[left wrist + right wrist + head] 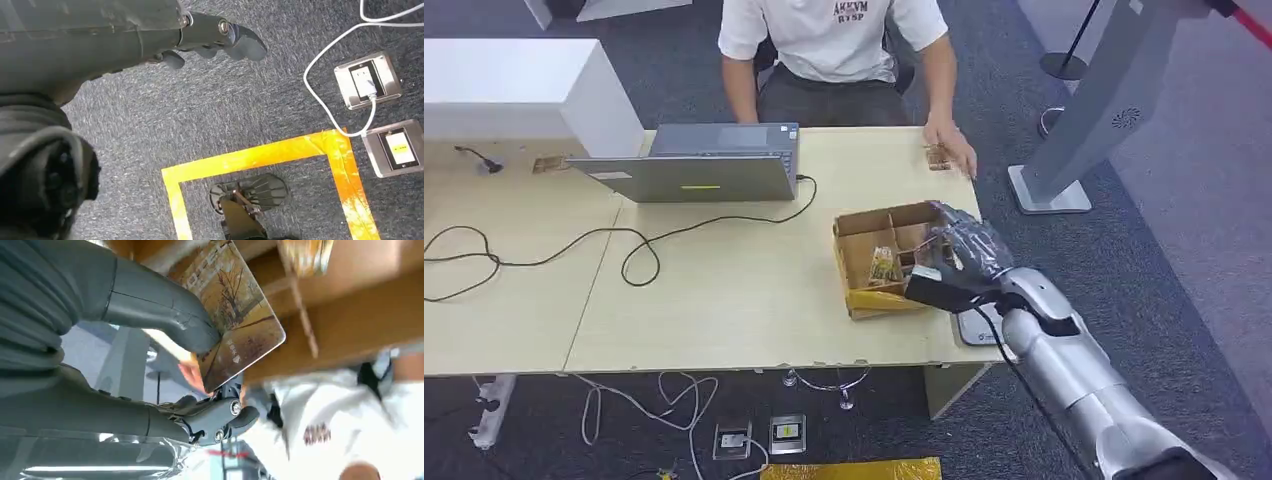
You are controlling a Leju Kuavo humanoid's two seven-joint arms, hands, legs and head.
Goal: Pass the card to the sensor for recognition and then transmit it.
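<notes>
While the left hand (210, 42) hangs over the carpet with its fingers loosely apart and nothing in them, the right hand (964, 255) reaches from the near edge of the worktop (724, 290) over a cardboard box (864, 228) split into compartments. Seen from its wrist, the right hand pinches a card (235, 315), printed with an autumn tree scene, between the thick thumb (165, 315) pressed on the card's face and darker fingers (220, 417) curled behind it; most of the card sticks out clear of the grip. A flat grey pad (976, 325), possibly the sensor, lies on the worktop just beside the box, under the right wrist. To do this step well, the hand should probably lift the card clear of the box walls, keep the pinch firm, and lay the printed face flat over the sensor. Further off, a person (834, 50) sits behind the worktop, one hand (951, 145) resting on it, beside a laptop (704, 165).
</notes>
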